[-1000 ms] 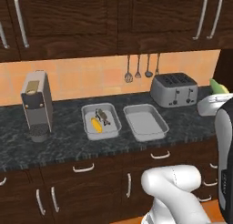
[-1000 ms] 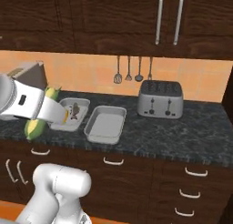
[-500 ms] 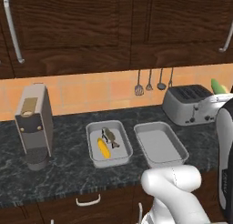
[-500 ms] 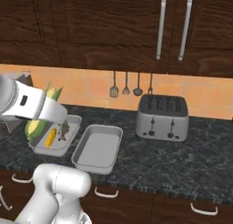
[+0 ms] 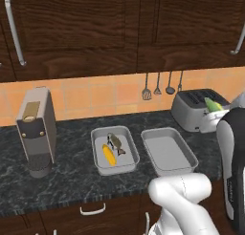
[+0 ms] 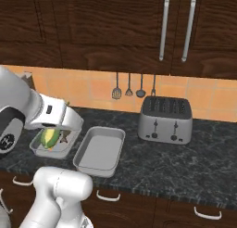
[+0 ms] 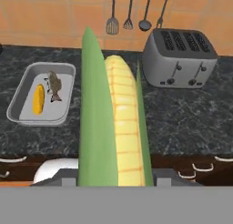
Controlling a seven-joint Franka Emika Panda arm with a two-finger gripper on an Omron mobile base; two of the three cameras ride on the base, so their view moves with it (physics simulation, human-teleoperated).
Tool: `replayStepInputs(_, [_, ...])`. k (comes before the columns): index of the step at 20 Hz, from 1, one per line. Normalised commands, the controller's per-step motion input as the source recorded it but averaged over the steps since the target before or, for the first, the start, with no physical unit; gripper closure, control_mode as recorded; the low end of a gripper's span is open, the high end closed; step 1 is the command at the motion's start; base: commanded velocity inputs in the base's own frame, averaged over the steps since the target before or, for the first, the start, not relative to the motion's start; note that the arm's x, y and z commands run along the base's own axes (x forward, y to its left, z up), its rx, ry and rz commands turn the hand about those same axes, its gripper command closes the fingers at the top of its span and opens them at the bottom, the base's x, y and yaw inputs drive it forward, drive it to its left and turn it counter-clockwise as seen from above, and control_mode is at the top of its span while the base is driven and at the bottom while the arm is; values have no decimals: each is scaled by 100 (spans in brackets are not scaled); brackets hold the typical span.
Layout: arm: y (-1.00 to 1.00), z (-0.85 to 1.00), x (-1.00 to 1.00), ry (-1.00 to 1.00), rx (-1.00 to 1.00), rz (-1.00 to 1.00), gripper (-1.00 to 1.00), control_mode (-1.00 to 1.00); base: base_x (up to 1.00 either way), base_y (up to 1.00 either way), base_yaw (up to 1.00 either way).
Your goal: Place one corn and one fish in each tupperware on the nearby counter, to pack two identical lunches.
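The green-husked yellow corn cob (image 7: 113, 123) is still pinched in the claw (image 6: 52, 135); the whole view has shifted since, the camera having moved.

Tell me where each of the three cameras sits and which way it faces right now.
Left base view: behind the arm on its left, facing the counter; white arm at lower right.
Right base view: behind on its right, same counter; arm at left, husked corn in the gripper.
Hand view: on the hand, looking along the corn toward the toaster.
All three share the filled tupperware, with plain corn and dark fish.
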Motion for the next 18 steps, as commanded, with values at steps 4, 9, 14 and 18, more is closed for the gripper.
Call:
replayStepInputs(4, [0, -98, 50, -21, 0, 14, 100, -100, 0, 0, 0])
replayStepInputs(9, [0, -57, 99, 11, 0, 0, 100, -100, 0, 0, 0])
replayStepInputs(14, [0, -60, 64, 9, 0, 0, 100, -100, 0, 0, 0])
replayStepInputs(18, [-6, -49, 52, 15, 0, 2, 100, -100, 0, 0, 0])
